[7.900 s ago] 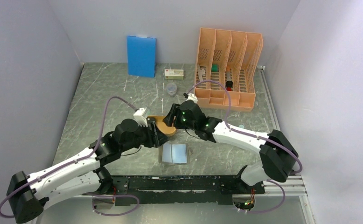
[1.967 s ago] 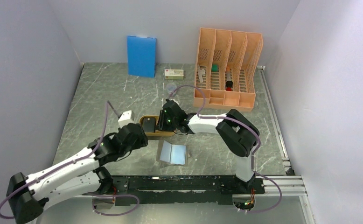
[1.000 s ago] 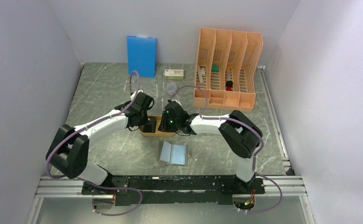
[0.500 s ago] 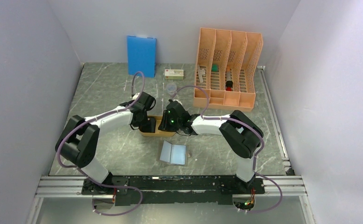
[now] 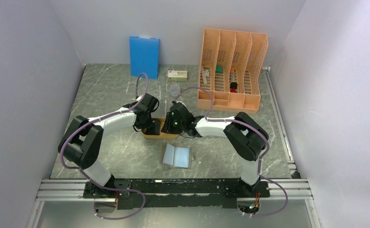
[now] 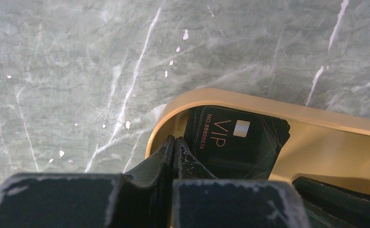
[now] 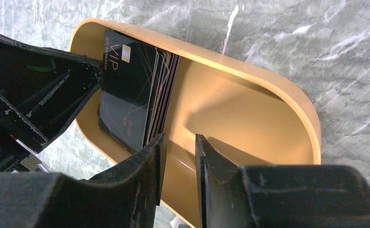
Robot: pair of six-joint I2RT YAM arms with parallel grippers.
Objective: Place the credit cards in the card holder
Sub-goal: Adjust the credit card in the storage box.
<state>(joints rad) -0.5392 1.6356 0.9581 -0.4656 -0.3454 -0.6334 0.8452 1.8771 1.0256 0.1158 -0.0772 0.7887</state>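
The credit cards (image 6: 235, 140) are a stack of black cards lying flat in the left end of a shallow orange tray (image 6: 316, 142); the top card reads VIP. My left gripper (image 6: 174, 140) is shut, with nothing between its fingers, its tips inside the tray's left rim beside the stack. In the right wrist view my right gripper (image 7: 179, 137) is open, only tray floor (image 7: 249, 109) showing in its narrow gap, and its left finger stands next to the cards (image 7: 128, 92). The card holder (image 5: 177, 156) lies open on the table in front of the tray.
A blue board (image 5: 144, 57) leans on the back wall. An orange file rack (image 5: 231, 69) stands at the back right. A small white box (image 5: 177, 74) and a clear cup (image 5: 174, 89) lie behind the tray. Both arms meet over the tray (image 5: 150, 135).
The left arm has drawn its elbow in and its shut gripper has come well down at the tray's left end. The right gripper has come down and partly closed; the cards have not moved.
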